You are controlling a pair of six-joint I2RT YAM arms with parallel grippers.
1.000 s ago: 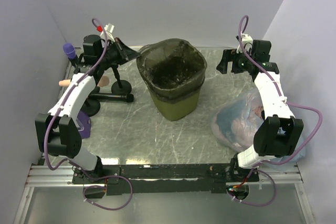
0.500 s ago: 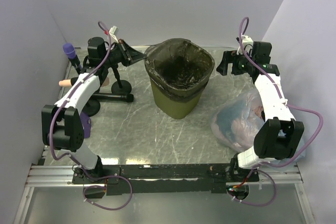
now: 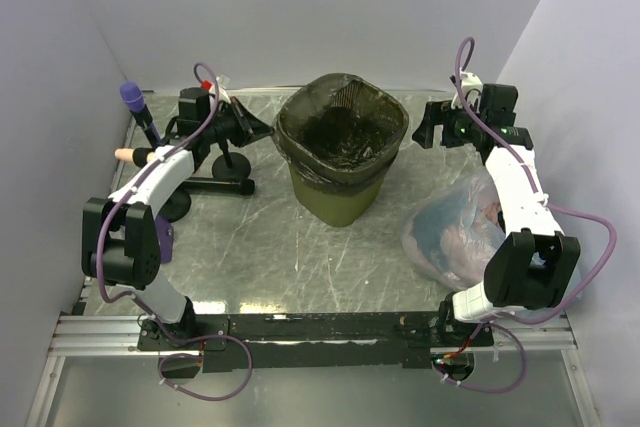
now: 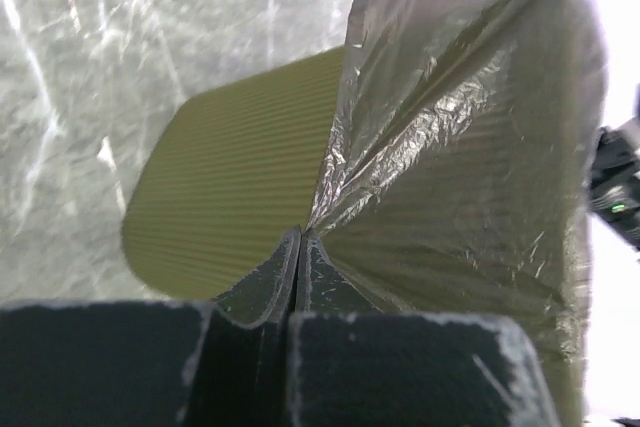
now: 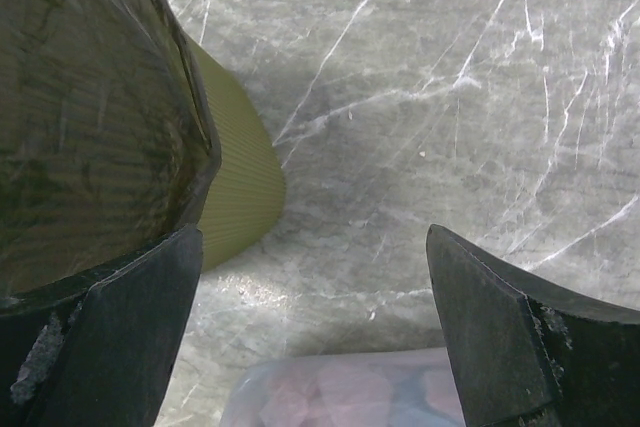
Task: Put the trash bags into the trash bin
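- The trash bin (image 3: 345, 197) stands upright in the upper middle of the top view, on the grey marbled counter (image 3: 250, 257).
- The trash bag (image 3: 343, 142) is inside the bin. Its dark, crinkly top is folded out over the rim and hangs part way down the green walls, like a liner.
- The left hand (image 3: 262, 128) is at the left side of the bin's rim. Its two fingers are pressed together and pinch a bit of the bag.
- In the left wrist view the thin plastic is pulled into a little tent that ends right at the fingertips (image 4: 285, 265). I think the hand holds it there to tug the edge over the outside of the bin, so the bag sits snug.
- The right hand (image 3: 432, 129) is at the upper right of the bin, near the rim but not touching it. Its fingers are spread wide and hold nothing. I think it is ready to take the bag's edge on that side.
- A clear bag (image 3: 455, 227) with pink and blue things inside lies on the counter at the right of the frame, apart from the bin. It is not the bag for this job.
- I see no words, labels or brand names to read on the bin, the bags or the arms.
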